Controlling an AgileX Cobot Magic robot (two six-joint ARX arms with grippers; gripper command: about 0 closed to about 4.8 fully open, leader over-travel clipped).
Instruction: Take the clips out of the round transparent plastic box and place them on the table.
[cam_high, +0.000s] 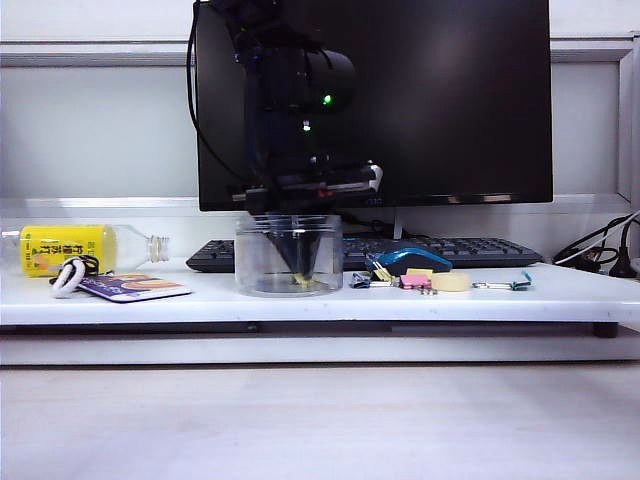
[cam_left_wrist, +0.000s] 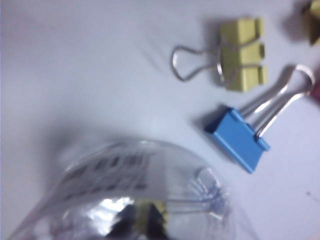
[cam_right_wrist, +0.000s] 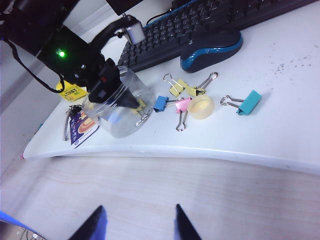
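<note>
Your left gripper (cam_high: 300, 272) is plunged straight down inside the round transparent plastic box (cam_high: 289, 256), which stands on the white bench (cam_high: 120, 305) in front of the monitor (cam_high: 450, 100). Its fingers converge to a narrow point right at the box floor, where a pale-yellow clip (cam_high: 312, 283) lies. They look nearly closed, but whether they have really caught that clip cannot be told through the curved plastic, and the left wrist view shows only a blur of yellow at the box bottom. Treat this as the pick step of the next clip, with the grasp unconfirmed.

Two yellow clips (cam_right_wrist: 182, 88) already lie out on the bench just beside the box, near a blue clip (cam_right_wrist: 161, 103), a pink clip (cam_right_wrist: 183, 105) and a roll of tape (cam_right_wrist: 202, 107); a teal clip (cam_right_wrist: 248, 102) sits further off, and the mouse (cam_right_wrist: 212, 47) and keyboard (cam_right_wrist: 210, 20) lie behind them.

Your right gripper (cam_right_wrist: 137, 227) hangs well apart from all this, over the wooden surface below the bench, its fingers spread and empty.

Next, lift straight up so the fingers clear the rim without tipping the box, check that a clip comes up with them, then carry it to bare bench beside the other yellow ones
</note>
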